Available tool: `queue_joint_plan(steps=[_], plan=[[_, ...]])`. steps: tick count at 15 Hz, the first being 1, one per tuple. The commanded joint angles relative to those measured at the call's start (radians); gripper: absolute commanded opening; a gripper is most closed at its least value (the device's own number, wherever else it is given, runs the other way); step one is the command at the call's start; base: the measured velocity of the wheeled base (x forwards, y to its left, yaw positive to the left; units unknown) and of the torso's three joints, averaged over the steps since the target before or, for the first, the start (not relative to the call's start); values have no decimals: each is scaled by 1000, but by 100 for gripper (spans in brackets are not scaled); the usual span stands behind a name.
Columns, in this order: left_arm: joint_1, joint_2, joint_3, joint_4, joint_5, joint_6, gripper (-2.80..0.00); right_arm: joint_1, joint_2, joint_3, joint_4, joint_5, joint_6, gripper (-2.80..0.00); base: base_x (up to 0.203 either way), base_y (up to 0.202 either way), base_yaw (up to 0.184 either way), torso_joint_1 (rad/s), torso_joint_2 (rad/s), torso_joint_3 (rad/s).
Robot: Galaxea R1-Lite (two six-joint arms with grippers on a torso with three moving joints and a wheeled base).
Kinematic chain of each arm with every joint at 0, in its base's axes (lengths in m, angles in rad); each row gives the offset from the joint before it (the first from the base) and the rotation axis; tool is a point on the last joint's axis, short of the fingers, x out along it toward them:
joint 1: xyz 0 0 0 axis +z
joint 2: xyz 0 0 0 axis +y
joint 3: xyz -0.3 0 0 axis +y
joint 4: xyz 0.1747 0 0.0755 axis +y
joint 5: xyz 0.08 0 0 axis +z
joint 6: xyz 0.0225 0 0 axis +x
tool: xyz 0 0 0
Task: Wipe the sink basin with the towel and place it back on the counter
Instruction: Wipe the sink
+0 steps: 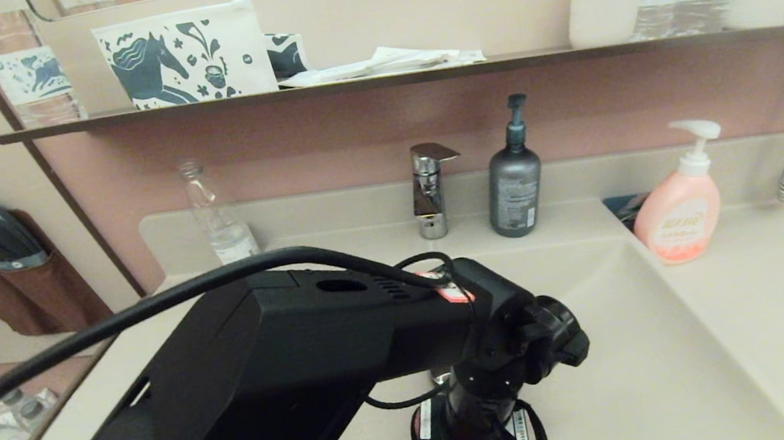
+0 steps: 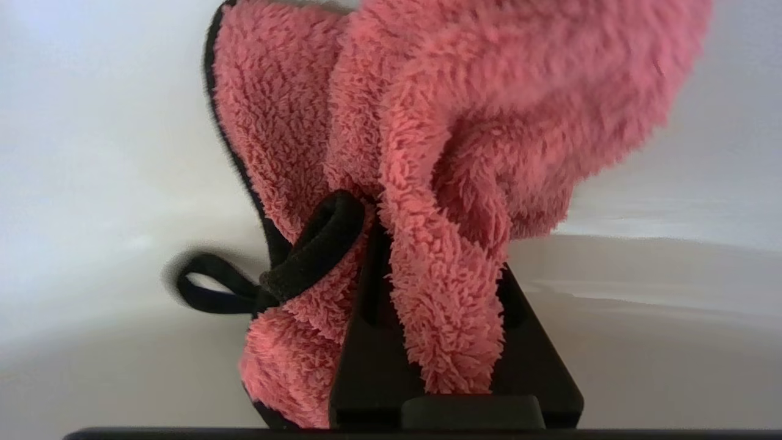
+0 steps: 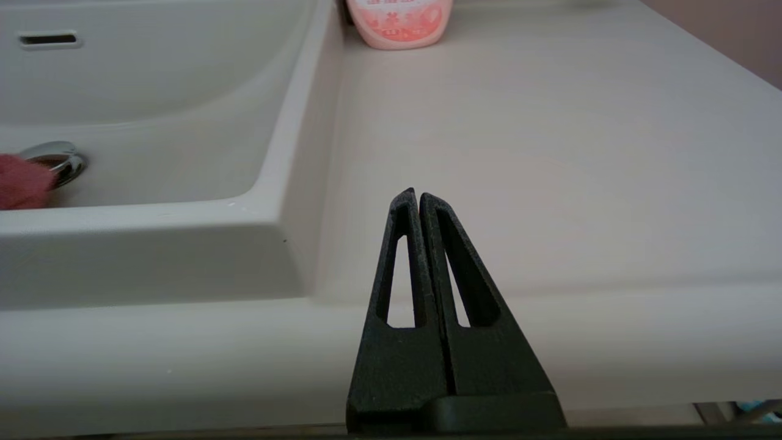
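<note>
— Where's the cloth now?

— My left pincer is clamped tight on the small coral-red fuzzy towel with black trim, down inside the wide beige-cream sink basin, near the round chrome drain plug.

— And the other arm?

— My right pincer sits parked over the flat beige-cream counter right of the basin, fingers pressed together, holding nothing.

— What might go wrong?

— I judge the black hanging loop could snag on the drain plug, or the bunched towel could slip from my grip mid-stroke.

— Which view helps most?

— My head view hides the towel behind my arm; the left wrist view shows the grip, and only the right wrist view shows the towel beside the plug.
</note>
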Motion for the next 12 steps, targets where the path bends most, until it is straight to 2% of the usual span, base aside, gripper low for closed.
queue_joint_plan(steps=[1,5,8,11,12], plan=[[-24,-11,-47,0,10,-4,-280,-1,1,0,0,0,0,-280,0,0,0,0,0,0],[-37,-31,-49,-46,42,-16,-280,-1,1,0,0,0,0,-280,0,0,0,0,0,0],[-33,-71,-49,-67,83,-87,-280,-1,1,0,0,0,0,-280,0,0,0,0,0,0],[-1,-96,-47,-39,80,-122,-280,-1,1,0,0,0,0,-280,0,0,0,0,0,0],[3,-118,-47,-30,59,-125,-280,-1,1,0,0,0,0,-280,0,0,0,0,0,0]])
